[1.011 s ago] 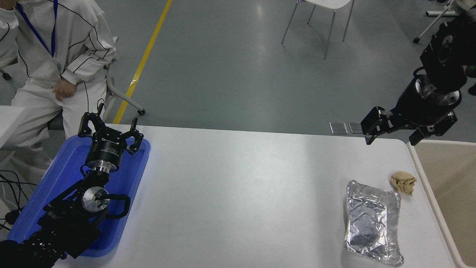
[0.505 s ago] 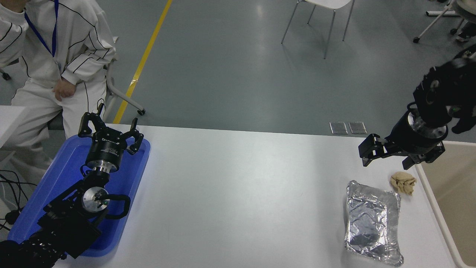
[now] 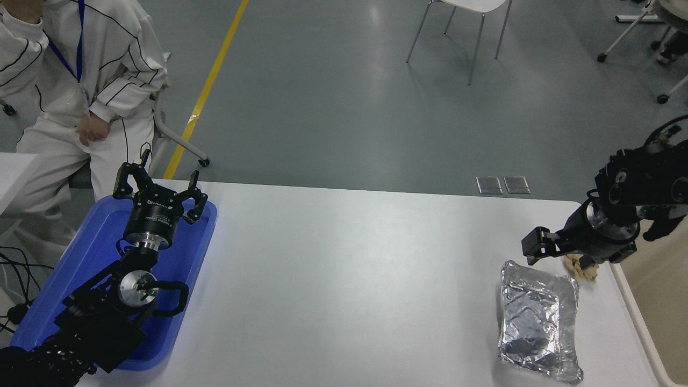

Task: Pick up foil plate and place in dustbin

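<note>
The foil plate (image 3: 539,321), a shiny wrinkled silver tray, lies on the white table (image 3: 349,279) near its front right corner. The beige dustbin (image 3: 658,290) stands past the table's right edge, only partly in view. My right gripper (image 3: 561,256) is open and hangs well above the table just beyond the plate's far edge, one finger over the plate's far left corner, the other over a tan paper wad (image 3: 587,273). It holds nothing. My left gripper (image 3: 159,185) is open and parked over the blue tray at the lower left.
A shallow blue tray (image 3: 80,258) lies on the table's left side under the left arm. A person in white clothes (image 3: 91,80) sits at the far left. A white chair (image 3: 462,21) stands on the floor beyond the table.
My right arm has come down and toward me, from above the table's far right corner to well above the foil plate's far edge and the wad. The left arm has not moved.
</note>
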Tool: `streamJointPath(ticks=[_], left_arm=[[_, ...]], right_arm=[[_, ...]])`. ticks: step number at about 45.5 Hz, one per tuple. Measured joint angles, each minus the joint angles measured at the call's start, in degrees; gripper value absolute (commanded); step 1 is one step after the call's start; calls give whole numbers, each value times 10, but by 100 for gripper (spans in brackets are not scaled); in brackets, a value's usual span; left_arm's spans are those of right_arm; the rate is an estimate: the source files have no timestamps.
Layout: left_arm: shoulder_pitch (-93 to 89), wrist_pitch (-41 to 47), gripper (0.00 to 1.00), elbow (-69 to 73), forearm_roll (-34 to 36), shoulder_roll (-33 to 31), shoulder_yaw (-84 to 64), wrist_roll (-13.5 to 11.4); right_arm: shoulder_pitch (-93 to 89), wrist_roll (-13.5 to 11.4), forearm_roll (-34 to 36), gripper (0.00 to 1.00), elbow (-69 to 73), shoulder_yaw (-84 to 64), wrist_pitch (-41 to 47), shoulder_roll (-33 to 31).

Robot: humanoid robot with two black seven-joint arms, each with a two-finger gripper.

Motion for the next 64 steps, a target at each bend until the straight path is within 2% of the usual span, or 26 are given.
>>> streamJointPath(ticks=[14,40,46,53,58,64], left_arm=[[0,0,100,0,0,0,0,0],[0,0,100,0,0,0,0,0],[0,0,100,0,0,0,0,0],[0,0,100,0,0,0,0,-1],[0,0,100,0,0,0,0,-1],[0,0,100,0,0,0,0,-1]], right_arm=[[-91,0,-11,94,-32,19,-60,-6],[-225,-1,-40,94,-125,52,-81,-8],[-248,-1,-43,86,-141,67,-82,-6],[-270,-2,-44,85,-157,81,-84,-6],[-284,-2,-43,69,-167,87,-84,-5],[-295,-2,-39,39,-175,92,-84,-6]])
